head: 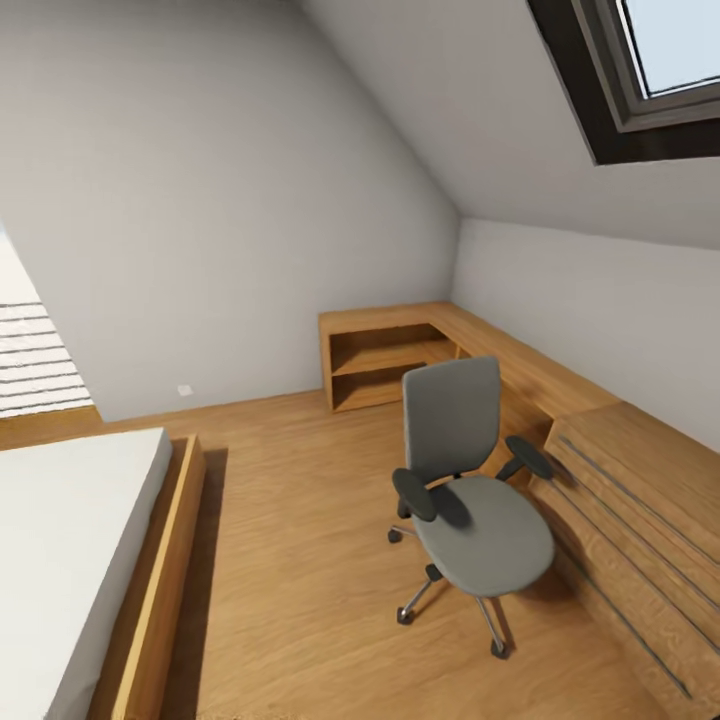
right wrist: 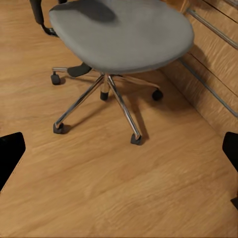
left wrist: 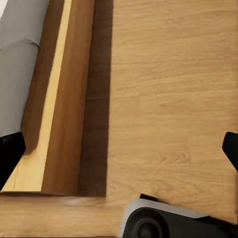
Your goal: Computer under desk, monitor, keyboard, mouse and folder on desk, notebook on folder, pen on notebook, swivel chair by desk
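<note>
Bed [head: 70, 540] with a white mattress and a light wood frame is sitting at the left of the head view, right on the wood floor [head: 290, 520], and a window with a horizontal-bar railing outside is showing behind it. In the left wrist view the bed frame's wooden edge [left wrist: 54, 99] is running alongside bare floor, and the left jaws are standing wide apart, with one black fingertip [left wrist: 9, 153] at each side edge and nothing between them. A dark rounded bit of the robot [left wrist: 163, 220] is poking in too, though I can't really tell which part it is.

Moving right, a low light-wood cabinet with open shelves [head: 385, 360] is sitting in the far corner under the sloped ceiling. The swivel chair [head: 470, 500] is standing just in front of the wood drawer unit [head: 640, 520] on the right, and its grey seat is carrying nothing. A skylight [head: 650, 60] is showing up top right.

In the right wrist view the chair's chrome base [right wrist: 106, 101] is resting on its casters close to the drawers, and the right jaws are spread apart as well, fingertips [right wrist: 10, 153] black at the edges, gripping nothing.
</note>
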Controlling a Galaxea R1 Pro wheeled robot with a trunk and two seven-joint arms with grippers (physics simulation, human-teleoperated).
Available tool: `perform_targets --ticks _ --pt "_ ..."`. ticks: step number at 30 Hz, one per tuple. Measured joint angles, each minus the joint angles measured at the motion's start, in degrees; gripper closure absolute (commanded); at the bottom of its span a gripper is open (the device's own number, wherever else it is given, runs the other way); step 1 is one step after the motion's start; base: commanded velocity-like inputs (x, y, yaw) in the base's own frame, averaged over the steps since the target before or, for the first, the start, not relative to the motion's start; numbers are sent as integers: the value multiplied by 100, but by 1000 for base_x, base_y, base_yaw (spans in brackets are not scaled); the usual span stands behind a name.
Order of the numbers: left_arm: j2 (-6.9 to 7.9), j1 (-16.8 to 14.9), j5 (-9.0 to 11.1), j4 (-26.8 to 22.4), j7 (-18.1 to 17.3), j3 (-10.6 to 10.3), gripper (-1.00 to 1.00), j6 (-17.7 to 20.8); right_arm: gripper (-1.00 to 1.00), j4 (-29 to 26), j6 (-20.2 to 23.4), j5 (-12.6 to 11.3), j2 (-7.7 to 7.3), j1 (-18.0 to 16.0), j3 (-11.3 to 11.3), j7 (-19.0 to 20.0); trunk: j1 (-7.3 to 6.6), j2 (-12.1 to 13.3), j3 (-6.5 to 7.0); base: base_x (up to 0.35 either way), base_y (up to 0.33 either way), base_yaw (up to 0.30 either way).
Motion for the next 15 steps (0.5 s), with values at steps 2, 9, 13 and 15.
perform_targets --ticks 2,9,13,15 --pt "0 0 0 0 0 -1 -100 0 -100 -88 -1 -3 1 0 -7 -4 0 0 8 0 -276 252" --pt "3 0 0 0 1 -1 -100 -2 -100 -194 0 -14 1 1 -27 -7 0 0 44 0 -172 236" --pt "7 0 0 1 1 -4 -100 -7 -100 -206 0 -12 1 1 -30 -9 0 0 69 0 -34 221" --pt "7 0 0 1 1 -4 -100 -8 -100 -211 0 -12 1 1 -31 -11 0 0 81 0 -14 212"
